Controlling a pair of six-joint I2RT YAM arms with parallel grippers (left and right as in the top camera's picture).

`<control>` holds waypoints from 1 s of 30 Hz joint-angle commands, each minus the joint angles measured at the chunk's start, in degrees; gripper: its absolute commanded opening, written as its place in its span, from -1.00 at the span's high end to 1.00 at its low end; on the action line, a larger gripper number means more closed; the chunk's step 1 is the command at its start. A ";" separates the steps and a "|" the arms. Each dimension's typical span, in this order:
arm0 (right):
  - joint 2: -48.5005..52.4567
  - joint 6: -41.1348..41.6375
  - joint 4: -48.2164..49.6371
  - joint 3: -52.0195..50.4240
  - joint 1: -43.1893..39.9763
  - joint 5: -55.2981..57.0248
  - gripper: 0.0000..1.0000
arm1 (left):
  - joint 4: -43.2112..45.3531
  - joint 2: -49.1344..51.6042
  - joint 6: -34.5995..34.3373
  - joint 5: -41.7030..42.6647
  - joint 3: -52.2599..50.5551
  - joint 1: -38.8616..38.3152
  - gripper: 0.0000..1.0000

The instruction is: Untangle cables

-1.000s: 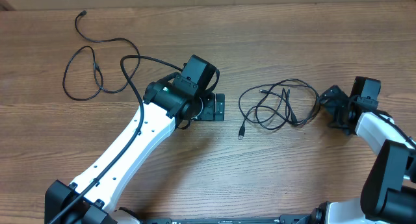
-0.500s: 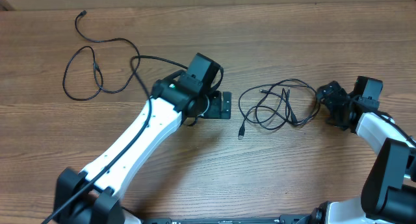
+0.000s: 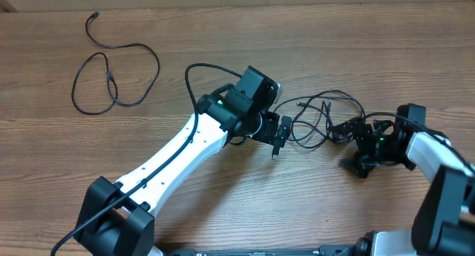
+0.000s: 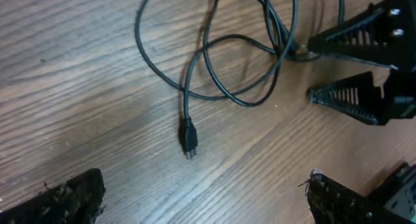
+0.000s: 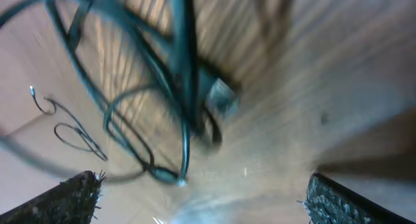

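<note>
Left gripper (image 3: pixel 280 134) fingers spread wide, empty, over a plug (image 4: pixel 188 138); right gripper (image 3: pixel 350 147) also wide, holding nothing, one fingertip at the edge of the tangled bundle (image 3: pixel 318 119), right of table (image 3: pixel 223 33) centre; two cable groups: that bundle, plus one loose cable (image 3: pixel 111 78) at 10 o'clock; since a second ago both grippers have closed in on the bundle; the loose cable is unmoved.

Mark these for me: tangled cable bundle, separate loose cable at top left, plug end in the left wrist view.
tangled cable bundle (image 3: pixel 326 122): overhead view, where the strands cross mid-bundle.
loose cable (image 3: pixel 111 84): overhead view, strand crossing its loop.
plug end (image 4: pixel 188 138): left wrist view, plug body.
</note>
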 commanded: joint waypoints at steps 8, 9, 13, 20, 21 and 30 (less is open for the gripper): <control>-40.63 -4.55 -10.97 0.87 0.09 0.90 -1.00 | 3.26 -0.07 3.04 1.22 0.17 -0.48 -0.99; -44.28 -4.55 -11.87 0.87 0.11 0.90 -1.00 | 4.09 -0.07 4.39 1.53 0.20 -0.83 -0.99; -54.82 -4.52 -14.45 0.87 0.11 0.76 -1.00 | 6.49 -0.07 8.94 1.03 0.26 -3.13 -1.00; -59.87 -1.90 -15.32 0.81 0.11 -1.51 -1.00 | 11.37 0.11 11.45 -5.86 0.26 -7.30 -0.99; -59.87 -1.29 -15.69 0.81 0.11 -1.46 -1.00 | 11.78 0.13 11.45 -6.16 0.26 -7.30 -0.99; -59.84 -0.87 -16.28 0.76 0.11 -1.22 -1.00 | 14.01 2.84 11.47 -6.71 3.02 -7.26 -1.00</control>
